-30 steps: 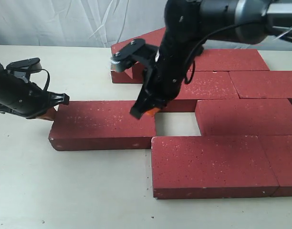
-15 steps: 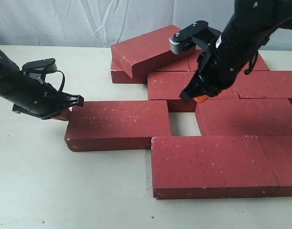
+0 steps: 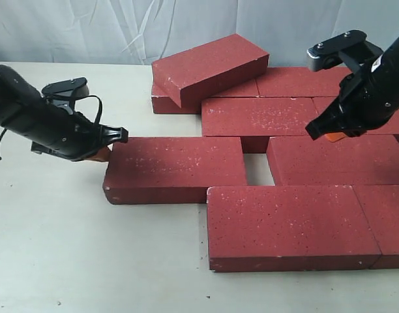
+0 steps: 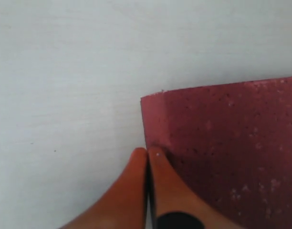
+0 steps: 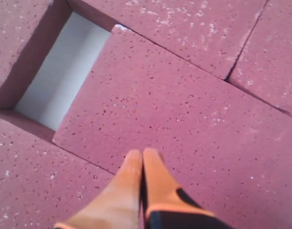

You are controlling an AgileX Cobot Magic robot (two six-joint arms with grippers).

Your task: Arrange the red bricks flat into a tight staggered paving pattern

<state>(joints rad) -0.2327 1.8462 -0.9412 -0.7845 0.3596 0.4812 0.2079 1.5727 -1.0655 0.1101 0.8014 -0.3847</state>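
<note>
left brick (image 3: 177, 168) slid right, gap (image 3: 257, 171) narrower, right arm (image 3: 374, 88) withdrawn

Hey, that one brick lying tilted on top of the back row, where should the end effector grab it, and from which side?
Probably from above at mid-length of the tilted brick, jaws across its short width on the two long side faces. It lies raised on the other red bricks, so those faces look free. Tip the end effector to match its slope.

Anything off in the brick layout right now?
Yes. The back brick sits tilted and raised, not laid flat. A bare gap also splits the middle row beside the left brick.
</note>
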